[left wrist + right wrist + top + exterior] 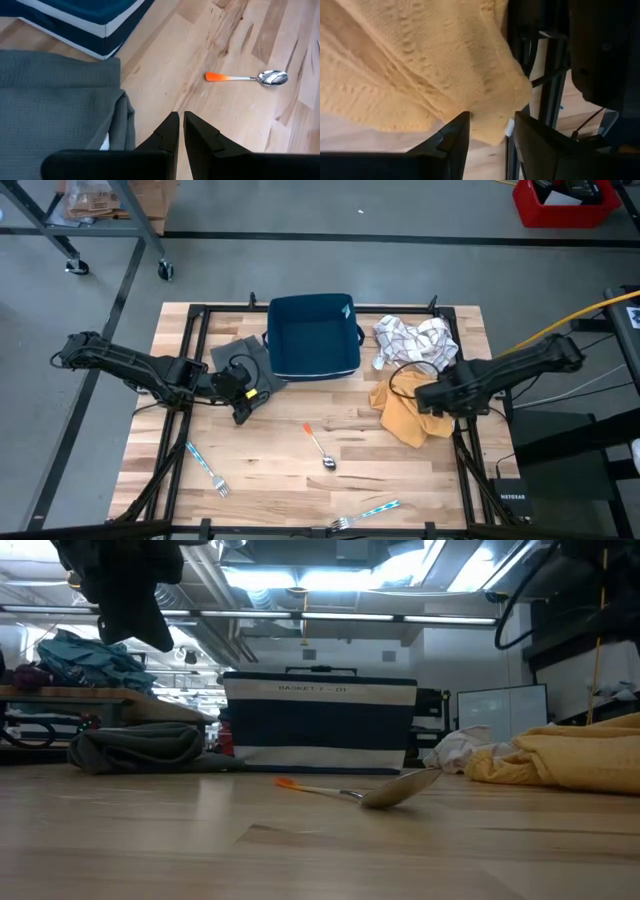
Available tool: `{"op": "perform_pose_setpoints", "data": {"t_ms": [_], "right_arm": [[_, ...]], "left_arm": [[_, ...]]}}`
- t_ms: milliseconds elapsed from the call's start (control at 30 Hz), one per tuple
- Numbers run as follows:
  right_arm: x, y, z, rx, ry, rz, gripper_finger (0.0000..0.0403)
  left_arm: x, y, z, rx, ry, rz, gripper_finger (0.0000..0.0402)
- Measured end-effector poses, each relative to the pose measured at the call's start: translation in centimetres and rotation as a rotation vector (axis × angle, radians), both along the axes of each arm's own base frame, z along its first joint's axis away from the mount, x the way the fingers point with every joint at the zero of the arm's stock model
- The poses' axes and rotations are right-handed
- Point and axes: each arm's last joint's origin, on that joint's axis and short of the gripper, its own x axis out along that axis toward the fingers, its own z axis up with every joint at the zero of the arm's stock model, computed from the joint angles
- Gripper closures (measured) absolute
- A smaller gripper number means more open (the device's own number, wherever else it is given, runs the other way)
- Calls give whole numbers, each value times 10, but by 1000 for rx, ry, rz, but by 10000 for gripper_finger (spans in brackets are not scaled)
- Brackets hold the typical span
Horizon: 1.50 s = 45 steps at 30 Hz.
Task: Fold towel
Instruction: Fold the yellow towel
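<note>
A yellow towel [405, 415] lies crumpled near the table's right edge; in the low view the yellow towel [570, 755] rests in a heap on the wood. My right gripper [436, 398] hangs above its right part, open. In the right wrist view my right gripper [490, 132] has its fingers on either side of a towel corner [495, 125], above it. A folded grey towel [245, 360] lies left of the basket. My left gripper [179, 125] is shut, over bare wood just beside the grey towel [55, 100].
A dark blue basket [312, 335] stands at the far middle, with a white checked towel [412, 340] to its right. A spoon with an orange handle [320, 450] lies mid-table, and two forks [207, 467] [365, 515] lie near the front. A black frame rail [550, 90] runs beside the yellow towel.
</note>
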Motion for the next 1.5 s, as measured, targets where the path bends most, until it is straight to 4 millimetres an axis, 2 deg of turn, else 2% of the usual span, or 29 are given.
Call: {"op": "perform_pose_setpoints", "data": {"t_ms": [233, 467, 600, 733, 900, 1033, 1133, 1233, 1367, 1500], "right_arm": [[10, 1, -8, -86, 43, 8, 243], [28, 2, -17, -182, -48, 34, 243], [32, 3, -21, -196, -32, 53, 247], [34, 4, -24, -193, -3, 55, 288], [43, 7, -29, -178, -37, 54, 386], [56, 10, -28, -167, -176, 46, 383], [69, 12, -17, -189, -307, 33, 394], [83, 13, 4, -250, -451, 28, 394], [97, 12, 43, -376, -626, 6, 398], [105, 10, 91, -502, -801, -6, 397]], "left_arm": [[0, 0, 0, 1, 0, 0, 382], [0, 0, 0, 1, 0, 0, 382], [0, 0, 0, 1, 1, 1, 382], [0, 0, 0, 1, 1, 1, 382], [0, 0, 0, 1, 0, 1, 382], [0, 0, 0, 5, 1, 0, 382], [0, 0, 0, 15, 1, -4, 382], [0, 0, 0, 29, 3, -15, 382], [0, 0, 0, 42, 4, -28, 382], [3, 0, 3, 33, -41, -27, 382]]}}
